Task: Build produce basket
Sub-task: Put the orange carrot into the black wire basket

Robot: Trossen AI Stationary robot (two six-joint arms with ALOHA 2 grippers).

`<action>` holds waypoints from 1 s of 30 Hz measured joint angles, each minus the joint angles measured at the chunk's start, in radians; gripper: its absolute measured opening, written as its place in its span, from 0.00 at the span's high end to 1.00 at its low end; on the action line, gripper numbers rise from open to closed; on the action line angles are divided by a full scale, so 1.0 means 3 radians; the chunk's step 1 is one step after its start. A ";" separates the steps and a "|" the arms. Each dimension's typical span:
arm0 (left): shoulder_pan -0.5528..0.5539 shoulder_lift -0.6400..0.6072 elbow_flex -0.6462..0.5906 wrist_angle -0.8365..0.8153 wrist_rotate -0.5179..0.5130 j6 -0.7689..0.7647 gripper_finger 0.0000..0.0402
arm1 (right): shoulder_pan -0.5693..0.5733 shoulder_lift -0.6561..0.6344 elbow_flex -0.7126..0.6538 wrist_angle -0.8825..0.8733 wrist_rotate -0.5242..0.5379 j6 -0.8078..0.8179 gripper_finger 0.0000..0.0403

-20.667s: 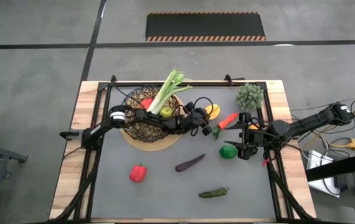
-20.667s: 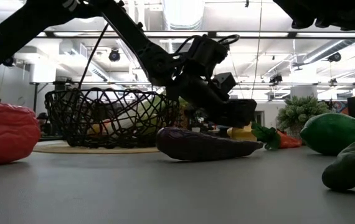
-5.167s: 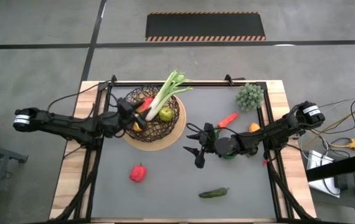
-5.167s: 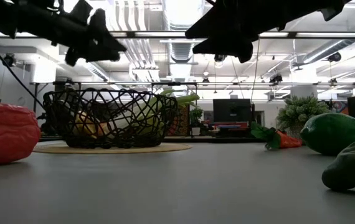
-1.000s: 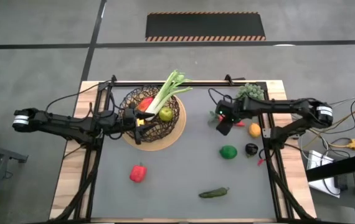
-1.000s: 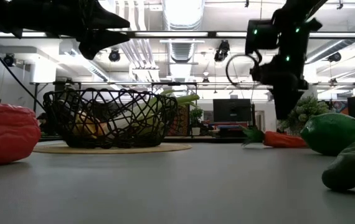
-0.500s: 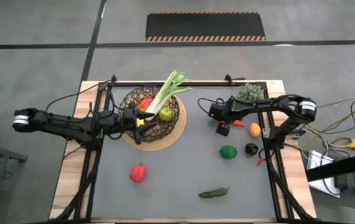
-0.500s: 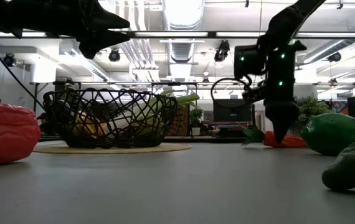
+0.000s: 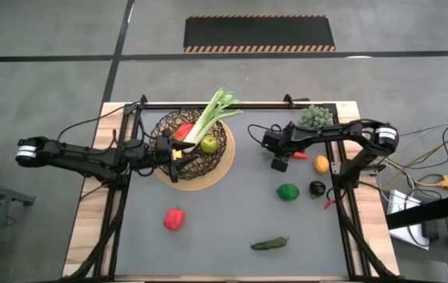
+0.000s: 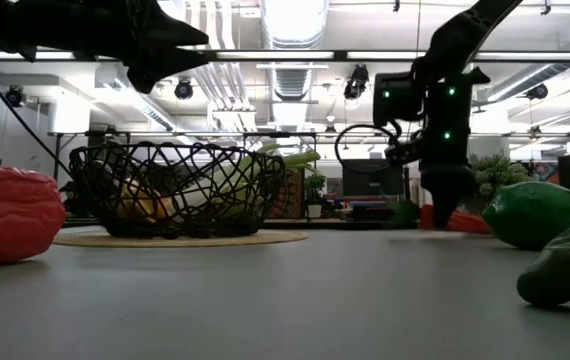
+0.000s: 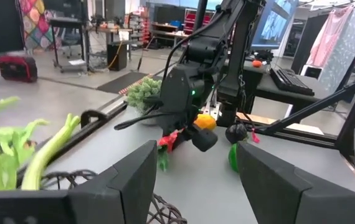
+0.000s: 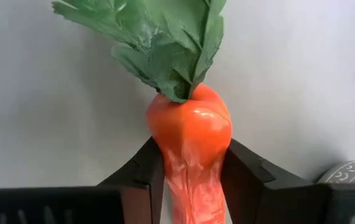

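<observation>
The basket of dark wire stands on its tan base disc at the far left. In it are a leek, a green apple and a red pepper. My left gripper hovers level over the basket's near-left rim, open with nothing between its fingers. The orange carrot with green leaves lies on the grey mat at the far right. My right gripper reaches down and is shut on it. A red pepper, a cucumber and a lime lie loose on the mat. My right gripper pinches the carrot's orange body between its two fingers, just behind the thick leafy end. The fingers come steeply from above and lie across the carrot. The carrot rests on the mat.
A spiky grey-green plant stands at the far right corner. An orange fruit and a small dark round thing lie near the right edge. A black frame rail runs along the far edge. The mat's middle is bare.
My right gripper has sunk toward the mat and a little toward the table's left edge, rolling at the wrist, and has come down over the carrot; its fingers now stand on either side of the carrot and hold it. The carrot stays on the mat.
</observation>
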 joint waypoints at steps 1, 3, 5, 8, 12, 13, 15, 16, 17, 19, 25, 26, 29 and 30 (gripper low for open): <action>0.0000 -0.0019 0.0000 0.0004 0.0000 0.0038 0.50 | 0.0001 -0.0036 0.0000 0.0000 -0.0002 0.0000 0.73; 0.0000 -0.0066 0.0004 0.0048 0.0000 0.0131 0.50 | 0.0013 -0.0116 -0.0001 0.0008 -0.0030 0.0006 0.73; -0.0001 -0.0117 0.0020 0.0059 0.0000 0.0253 0.50 | 0.0027 -0.0230 -0.0001 0.0015 -0.0139 0.0061 0.73; -0.0001 -0.0216 0.0023 0.0093 0.0000 0.0446 0.50 | 0.0073 -0.0438 -0.0001 0.0083 -0.0383 0.0227 0.73; 0.0000 -0.0350 0.0018 0.0101 0.0000 0.0603 0.50 | 0.0247 -0.0726 -0.0003 0.0456 -0.0453 0.0491 0.73; -0.0001 -0.0379 0.0008 0.0099 0.0001 0.0624 0.50 | 0.0303 -0.0787 -0.0006 0.0604 -0.0452 0.0556 0.73; -0.0001 -0.0426 -0.0006 0.0084 0.0000 0.0636 0.50 | 0.0415 -0.0886 -0.0016 0.0978 -0.0448 0.0641 0.73; -0.0001 -0.0439 -0.0006 0.0089 0.0001 0.0638 0.50 | 0.0476 -0.0923 -0.0025 0.1184 -0.0442 0.0669 0.73; 0.0000 -0.0453 -0.0008 0.0089 0.0001 0.0639 0.50 | 0.0526 -0.0946 -0.0035 0.1392 -0.0441 0.0699 0.73; 0.0000 -0.0470 -0.0015 0.0089 0.0001 0.0639 0.50 | 0.0609 -0.0957 -0.0046 0.1800 -0.0414 0.0744 0.73; 0.0000 -0.0463 -0.0023 0.0091 0.0001 0.0634 0.50 | 0.0738 -0.0802 -0.0051 0.2906 -0.0067 0.0796 0.74; 0.0000 -0.0470 -0.0024 0.0089 0.0001 0.0634 0.50 | 0.0744 -0.0769 -0.0051 0.3046 -0.0035 0.0796 0.74; 0.0000 -0.0517 -0.0024 0.0090 0.0001 0.0635 0.50 | 0.0744 -0.0677 -0.0037 0.3414 0.0019 0.0815 0.74; -0.0001 -0.0536 -0.0024 0.0090 0.0001 0.0635 0.50 | 0.0744 -0.0646 -0.0029 0.3549 0.0025 0.0817 0.74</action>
